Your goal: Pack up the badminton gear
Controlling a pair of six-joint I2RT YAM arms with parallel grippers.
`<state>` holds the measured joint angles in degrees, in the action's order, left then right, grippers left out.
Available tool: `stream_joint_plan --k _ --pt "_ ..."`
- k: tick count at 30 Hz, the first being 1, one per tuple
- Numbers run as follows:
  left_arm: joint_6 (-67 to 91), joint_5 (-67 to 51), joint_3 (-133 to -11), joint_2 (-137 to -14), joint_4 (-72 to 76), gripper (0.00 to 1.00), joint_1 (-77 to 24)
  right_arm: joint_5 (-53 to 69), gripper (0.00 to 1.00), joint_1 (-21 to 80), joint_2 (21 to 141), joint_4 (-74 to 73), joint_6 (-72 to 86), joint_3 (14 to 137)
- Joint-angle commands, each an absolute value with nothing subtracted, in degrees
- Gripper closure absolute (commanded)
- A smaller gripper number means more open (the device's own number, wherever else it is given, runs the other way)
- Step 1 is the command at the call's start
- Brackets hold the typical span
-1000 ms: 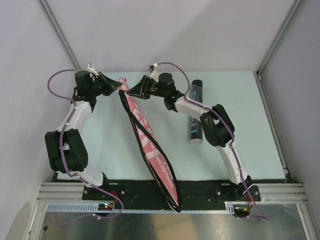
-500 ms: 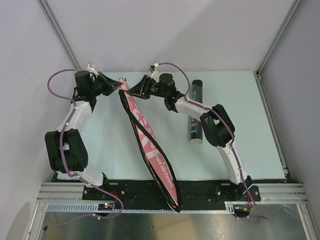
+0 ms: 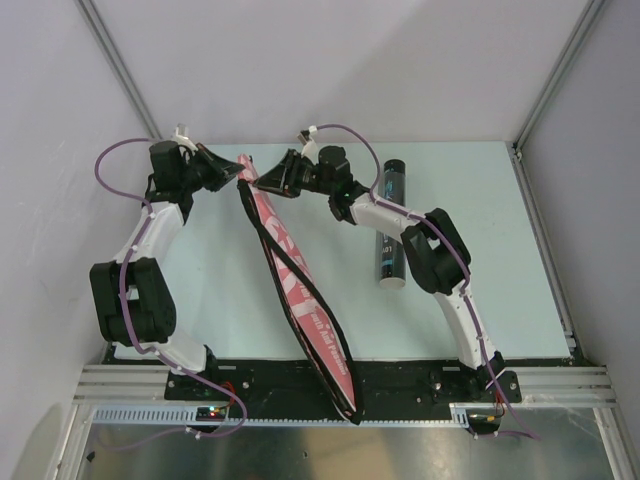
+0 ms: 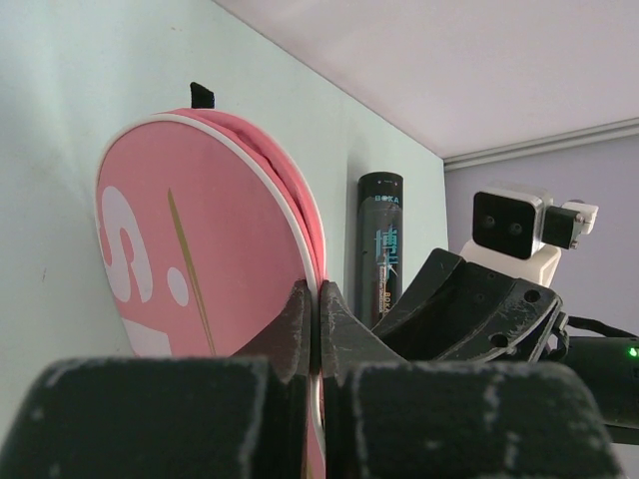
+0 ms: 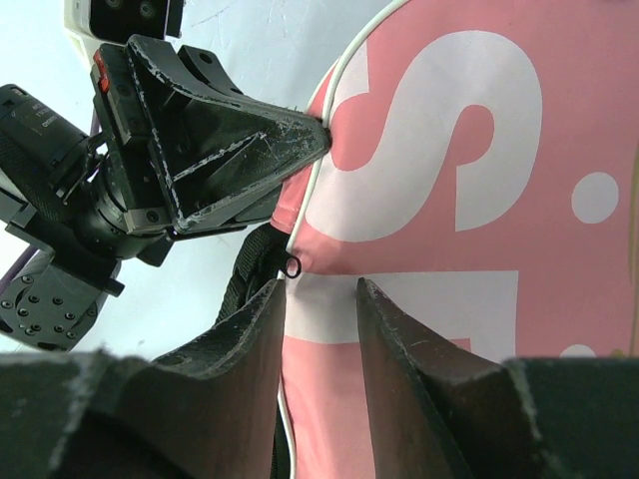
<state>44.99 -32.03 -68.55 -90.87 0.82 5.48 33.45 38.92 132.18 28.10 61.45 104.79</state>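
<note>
Nothing visibly moved since a second ago: left end effector [image 4: 312, 299] pinches the racket case [image 4: 200, 269] rim, case on edge between both end effectors, right end effector [image 5: 319, 289] spread, zipper pull [image 5: 291, 266] just beside one fingertip, so centre on the pull, close squarely, left holding taut.

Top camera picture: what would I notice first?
The long pink racket case stands out first, lying slantwise across the middle of the table. At its far end the left gripper pinches its edge, with the right gripper close beside. A black tube lies partly under the right arm.
</note>
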Motion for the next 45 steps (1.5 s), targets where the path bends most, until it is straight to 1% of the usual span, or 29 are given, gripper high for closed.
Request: stream_joint_plan --k 1,10,16,23,28,45 --pt "44.8 -32.1 -68.9 -90.9 4.9 1.00 4.8 33.4 0.60 40.2 126.8 28.2 59.2 108.0" --pt "44.5 -31.9 -68.9 -90.8 4.9 1.00 4.9 31.4 0.60 40.3 125.8 21.7 54.7 109.1" --pt "43.2 -31.3 -69.3 -90.7 3.2 1.00 4.9 29.2 0.57 40.4 124.9 16.4 50.4 110.8" --pt "43.2 -31.3 -69.6 -91.0 2.8 1.00 4.9 30.2 0.57 40.0 125.4 16.2 50.8 111.7" --pt "43.2 -31.3 -69.7 -91.0 2.8 1.00 4.9 31.2 0.60 40.2 126.1 16.6 51.5 112.7" --pt "43.2 -31.6 -69.8 -91.1 2.8 1.00 4.9 29.4 0.59 40.6 128.3 12.5 51.3 114.7"
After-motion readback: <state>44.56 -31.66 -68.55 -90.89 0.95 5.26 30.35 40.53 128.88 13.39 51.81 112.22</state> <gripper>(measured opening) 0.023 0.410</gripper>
